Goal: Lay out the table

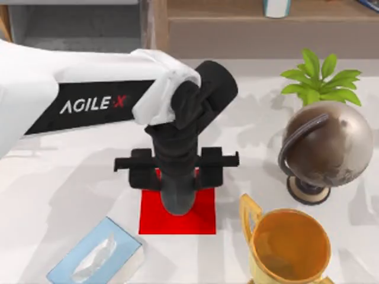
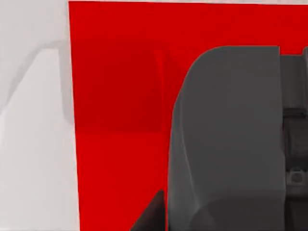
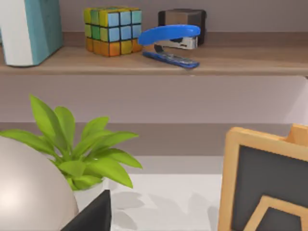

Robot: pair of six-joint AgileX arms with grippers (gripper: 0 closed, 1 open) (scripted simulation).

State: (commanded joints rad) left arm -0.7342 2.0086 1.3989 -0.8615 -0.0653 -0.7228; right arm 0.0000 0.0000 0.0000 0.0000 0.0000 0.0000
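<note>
Left gripper (image 1: pixel 177 204) over flat red square mat (image 1: pixel 204 220), centre frame, on smooth white table (image 1: pixel 59 195); finger spread: cannot tell; glossy globe (image 1: pixel 325 145) right.

A rendered office or study corner is showing here: a white table (image 1: pixel 71 177) is carrying a globe (image 1: pixel 325 148), a potted plant (image 1: pixel 320 80), a gold trophy (image 1: pixel 290 245) and a tissue box (image 1: pixel 98 257), while a wooden shelf (image 3: pixel 159 60) behind is holding a stapler (image 3: pixel 171 41), a puzzle cube (image 3: pixel 111 30) and a book (image 3: pixel 31 29).
</note>
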